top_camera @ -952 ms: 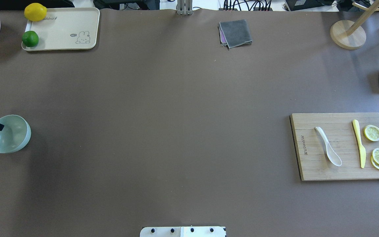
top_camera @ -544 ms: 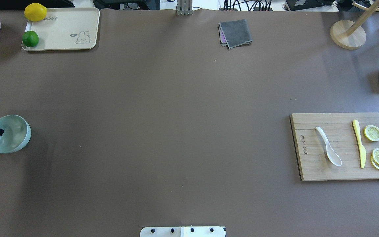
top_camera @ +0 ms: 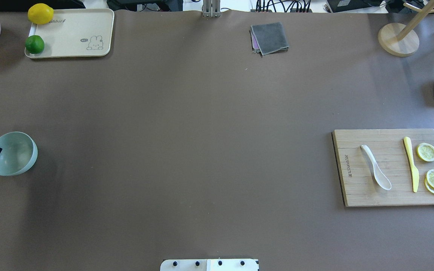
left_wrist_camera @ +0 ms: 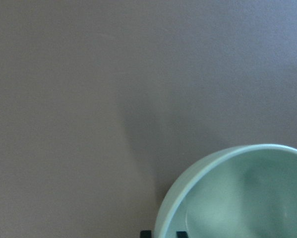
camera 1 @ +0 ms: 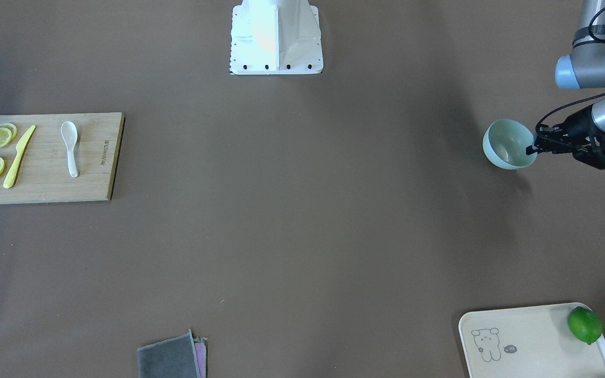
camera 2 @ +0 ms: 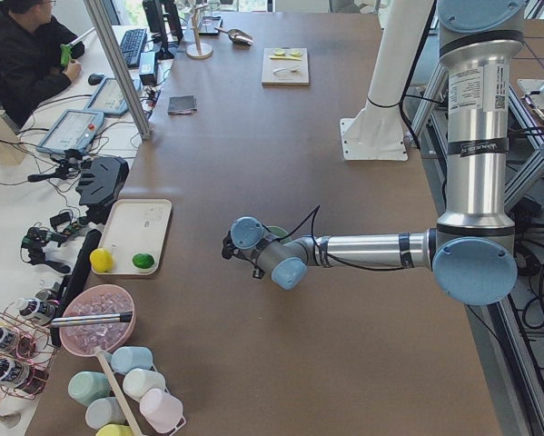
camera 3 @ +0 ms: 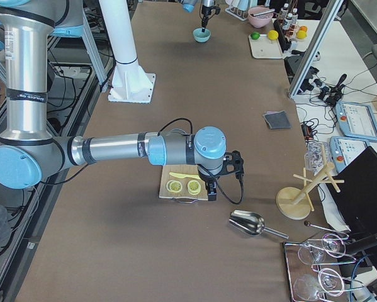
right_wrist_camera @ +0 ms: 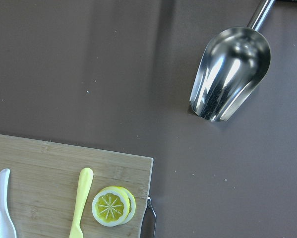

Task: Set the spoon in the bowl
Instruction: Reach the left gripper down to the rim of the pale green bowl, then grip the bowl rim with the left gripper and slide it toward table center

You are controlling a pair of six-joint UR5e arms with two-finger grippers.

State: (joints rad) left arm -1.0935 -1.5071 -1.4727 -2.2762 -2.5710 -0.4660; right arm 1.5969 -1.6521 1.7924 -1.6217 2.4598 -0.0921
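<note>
At the worktop's left edge, the left gripper (camera 1: pixel 534 147) has its fingers astride the rim of the bowl (top_camera: pixel 17 156), one inside and one outside. It appears to be pinching the rim, and the bowl sits flat.

Far across, near the right edge, the spoon (top_camera: pixel 374 168) lies on a cutting board (top_camera: pixel 356 188). Its long axis runs roughly from the far edge to the robot's edge, with the handle farther away and angled slightly left and the scoop toward the robot. A yellow knife (top_camera: pixel 411 165) lies just to its right, then lemon slices (top_camera: pixel 427 152).

The right gripper (camera 3: pixel 211 194) hangs over the board's right end, so the spoon lies to its left, past the knife. It cannot be told whether its fingers are spread or closed. This arm is much the nearer to the spoon, and it would probably take the handle across its width.
</note>
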